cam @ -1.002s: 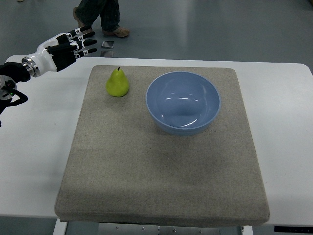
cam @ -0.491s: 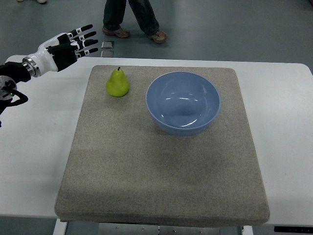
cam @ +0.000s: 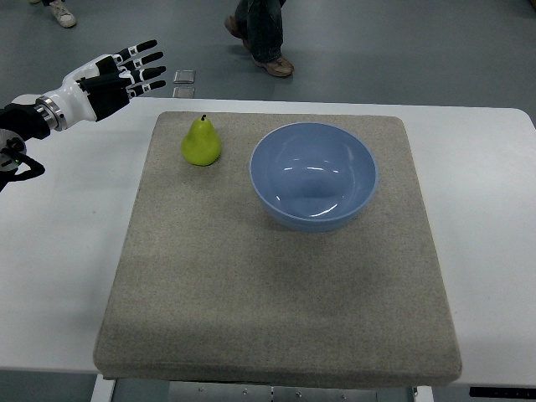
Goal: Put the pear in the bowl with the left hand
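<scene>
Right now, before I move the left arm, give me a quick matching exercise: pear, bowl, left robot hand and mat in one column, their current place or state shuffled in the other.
Things:
1. pear
2. bowl
3. left robot hand
4. mat

Places or states:
A. empty, sitting right of the fruit
B. fingers spread, holding nothing, over the table's far left corner
C. grey, spread under both items
D. upright on the mat's far left part

Pairs: 1-D, 2-A, 3-B, 4-C

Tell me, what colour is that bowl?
Light blue; the bowl shows clearly in the top view.
</scene>
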You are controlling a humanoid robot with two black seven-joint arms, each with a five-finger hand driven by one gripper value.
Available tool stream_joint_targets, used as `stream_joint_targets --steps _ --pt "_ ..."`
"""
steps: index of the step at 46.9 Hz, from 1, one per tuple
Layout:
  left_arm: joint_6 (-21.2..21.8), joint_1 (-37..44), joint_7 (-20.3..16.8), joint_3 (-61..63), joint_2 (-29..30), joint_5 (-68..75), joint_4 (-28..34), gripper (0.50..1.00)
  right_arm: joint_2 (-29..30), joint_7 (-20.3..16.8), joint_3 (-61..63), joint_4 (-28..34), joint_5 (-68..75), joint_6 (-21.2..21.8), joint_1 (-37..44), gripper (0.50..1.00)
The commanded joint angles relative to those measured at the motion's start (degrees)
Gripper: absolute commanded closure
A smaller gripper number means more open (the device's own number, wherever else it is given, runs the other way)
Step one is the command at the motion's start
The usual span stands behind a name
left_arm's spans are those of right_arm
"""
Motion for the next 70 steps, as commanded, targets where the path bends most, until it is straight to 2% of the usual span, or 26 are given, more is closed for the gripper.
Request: stream_joint_targets --steps 1,12,24,39,45,61,70 --pt "0.05 -0.16 -0.08 0.00 0.16 4.81 -0.10 0.500 0.00 0.00 0.00 0.00 0.00 0.00 0.00 0.574" --pt "0.05 -2.00 -1.66 0.00 1.22 20.98 -0.45 0.500 0.00 0.00 0.00 0.00 0.00 0.00 0.00 0.574" --pt "0.58 -4.29 -6.58 0.35 2.19 41.55 -2.56 0.500 0.00 0.00 0.00 0.00 0.00 0.00 0.00 0.574" --pt "2.15 -8.86 -6.85 4.74 2.10 60.01 -6.08 0.500 0.00 0.00 0.00 0.00 0.00 0.00 0.00 0.574" --pt "4.53 -9.65 -6.85 4.83 1.40 65.20 -6.08 0.500 0.00 0.00 0.00 0.00 0.00 0.00 0.00 0.574" --pt "5.14 -11.85 -6.85 10.37 -1.94 71.45 -5.90 0.500 0.00 0.00 0.00 0.00 0.00 0.00 0.00 0.574" --pt "11.47 -11.94 -6.85 12.22 -5.28 74.35 -5.29 0.500 0.00 0.00 0.00 0.00 0.00 0.00 0.00 0.574"
